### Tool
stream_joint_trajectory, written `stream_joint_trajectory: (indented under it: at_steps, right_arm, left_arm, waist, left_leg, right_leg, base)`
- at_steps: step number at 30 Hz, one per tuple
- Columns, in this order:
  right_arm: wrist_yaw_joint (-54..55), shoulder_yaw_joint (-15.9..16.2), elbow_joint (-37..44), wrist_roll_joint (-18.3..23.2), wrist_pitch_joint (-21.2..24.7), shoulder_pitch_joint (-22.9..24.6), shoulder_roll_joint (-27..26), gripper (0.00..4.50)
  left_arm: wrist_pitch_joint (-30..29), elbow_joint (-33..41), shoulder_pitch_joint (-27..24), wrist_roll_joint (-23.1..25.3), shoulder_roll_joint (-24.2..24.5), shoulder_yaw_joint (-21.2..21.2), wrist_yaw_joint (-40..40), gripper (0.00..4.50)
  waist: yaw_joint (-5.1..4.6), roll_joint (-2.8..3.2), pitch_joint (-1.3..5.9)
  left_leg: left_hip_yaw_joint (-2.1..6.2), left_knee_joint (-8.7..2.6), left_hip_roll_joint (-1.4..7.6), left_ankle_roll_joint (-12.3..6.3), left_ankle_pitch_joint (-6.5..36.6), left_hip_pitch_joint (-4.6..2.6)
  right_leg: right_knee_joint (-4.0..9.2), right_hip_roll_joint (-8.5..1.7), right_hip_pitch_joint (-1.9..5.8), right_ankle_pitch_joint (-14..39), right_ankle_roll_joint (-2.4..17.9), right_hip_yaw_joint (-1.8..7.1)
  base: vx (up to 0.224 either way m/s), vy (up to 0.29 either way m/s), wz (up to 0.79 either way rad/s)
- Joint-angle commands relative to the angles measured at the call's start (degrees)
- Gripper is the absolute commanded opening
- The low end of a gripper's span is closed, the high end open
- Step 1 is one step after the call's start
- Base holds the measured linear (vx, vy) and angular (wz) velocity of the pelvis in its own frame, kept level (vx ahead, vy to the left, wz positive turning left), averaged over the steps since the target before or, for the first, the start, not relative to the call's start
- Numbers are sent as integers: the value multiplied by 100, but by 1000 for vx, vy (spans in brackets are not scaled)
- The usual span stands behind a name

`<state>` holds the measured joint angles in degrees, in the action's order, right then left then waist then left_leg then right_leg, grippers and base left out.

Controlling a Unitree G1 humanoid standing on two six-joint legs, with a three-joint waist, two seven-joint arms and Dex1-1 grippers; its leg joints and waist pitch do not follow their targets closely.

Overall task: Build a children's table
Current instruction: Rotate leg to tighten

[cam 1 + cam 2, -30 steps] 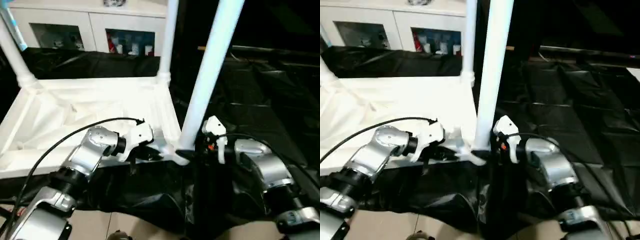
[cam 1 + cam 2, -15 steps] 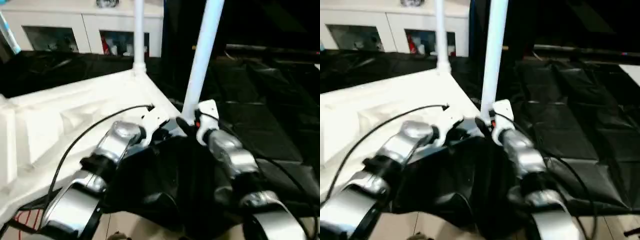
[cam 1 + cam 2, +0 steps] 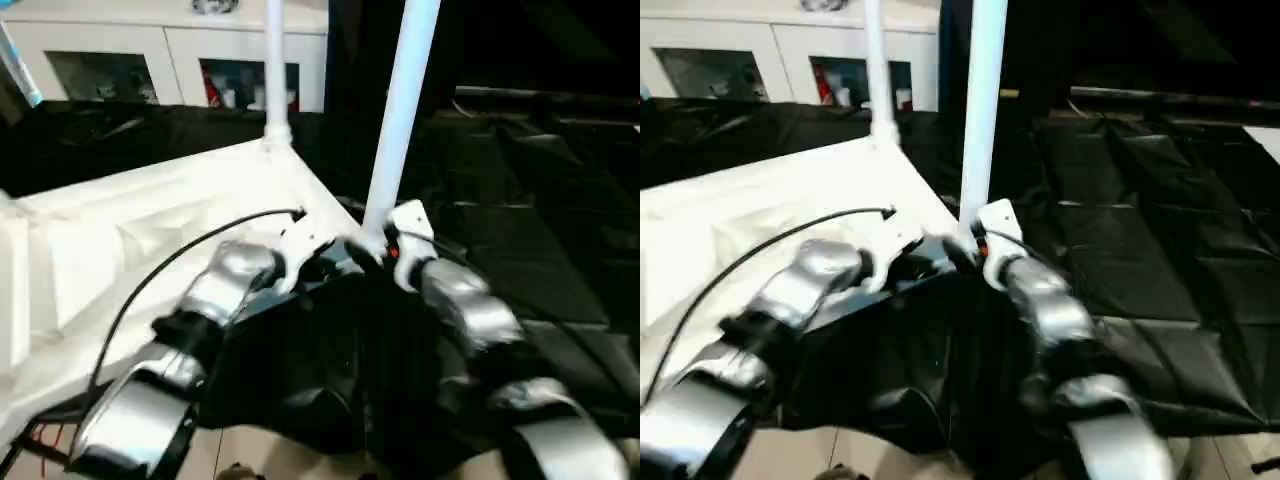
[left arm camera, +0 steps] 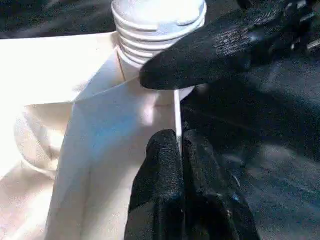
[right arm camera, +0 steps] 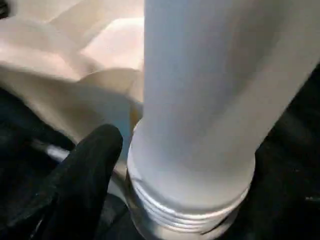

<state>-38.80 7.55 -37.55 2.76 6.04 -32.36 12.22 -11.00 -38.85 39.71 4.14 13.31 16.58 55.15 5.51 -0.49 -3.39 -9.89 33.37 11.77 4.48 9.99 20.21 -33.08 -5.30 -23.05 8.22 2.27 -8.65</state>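
Table (image 3: 150,230) lies upside down on black sheeting, legs up. Left claw (image 4: 181,145) is pinched together on the thin rim wall at the near corner. Right claw (image 5: 95,165): open, but cannot tell its spread; one finger touches the near leg (image 3: 400,110) base. Plastic probably light, stiff, slick; hold leg low, near threads.
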Motion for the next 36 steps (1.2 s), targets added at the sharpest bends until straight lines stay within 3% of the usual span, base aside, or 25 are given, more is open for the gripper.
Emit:
stream_joint_trajectory:
  at_steps: [1, 6, 11, 17, 24, 28, 29, 32, 36]
  right_arm:
    - [-849, 299, 470, 129, 23, 163, 183, 377]
    - [-2041, 454, 1049, 496, 187, 411, 730, 377]
    - [-2416, 463, 1256, 631, 275, 517, 863, 377]
    - [-2585, 526, 1461, 664, 458, 615, 919, 308]
    - [-2519, 557, 1521, 651, 605, 679, 841, 277]
    - [-1594, 344, 1185, 462, 740, 613, 510, 272]
    - [-1423, 309, 1115, 431, 753, 592, 450, 272]
    - [-424, -21, 648, 455, 848, 405, 0, 272]
    - [503, -331, 141, 505, 885, 153, -449, 271]
  left_arm:
    - [419, 437, -67, -334, -25, 129, 527, 0]
    - [495, 649, -243, -325, 316, 228, 1138, 0]
    - [506, 774, -339, -367, 485, 266, 1460, 0]
    - [528, 861, -452, -380, 658, 285, 1727, 0]
    - [476, 803, -406, -370, 606, 205, 1560, 0]
    - [321, 534, -241, -336, 385, 43, 1055, 0]
    - [292, 481, -204, -335, 341, 7, 955, 0]
    - [212, 144, 53, -297, 67, -151, 381, 0]
    - [145, -289, 385, -174, -242, -248, -359, 0]
  waist:
    - [8, -27, 428]
    - [51, -9, 416]
    - [89, -11, 423]
    - [91, -3, 427]
    - [90, -27, 426]
    - [72, -27, 412]
    - [53, -32, 404]
    - [4, -43, 401]
    - [-65, -32, 406]
  left_leg:
    - [28, -343, 166, -356, 1263, -20]
    - [33, -349, 181, -343, 1386, -31]
    - [35, -347, 190, -328, 1400, -43]
    - [41, -355, 194, -285, 1379, -36]
    - [44, -352, 185, -258, 1349, -31]
    - [47, -356, 186, -209, 1375, -44]
    - [44, -340, 147, -151, 1481, -58]
    - [56, -334, 128, -114, 1483, -61]
    - [55, -328, 120, -124, 1503, -48]
  right_leg:
    - [433, -407, 360, 2068, 649, 375]
    - [463, -399, 342, 2300, 584, 362]
    - [463, -400, 331, 2344, 574, 359]
    - [441, -397, 334, 2210, 635, 365]
    - [457, -401, 336, 2363, 534, 359]
    - [469, -403, 314, 2439, 538, 355]
    - [525, -417, 318, 2761, 421, 327]
    - [561, -411, 308, 2973, 296, 299]
    - [571, -404, 291, 2946, 275, 298]
  base:
    - [0, 0, 0]
    - [0, 0, 0]
    - [0, 0, 0]
    - [0, 0, 0]
    - [0, 0, 0]
    - [0, 0, 0]
    - [0, 0, 0]
    - [0, 0, 0]
    - [0, 0, 0]
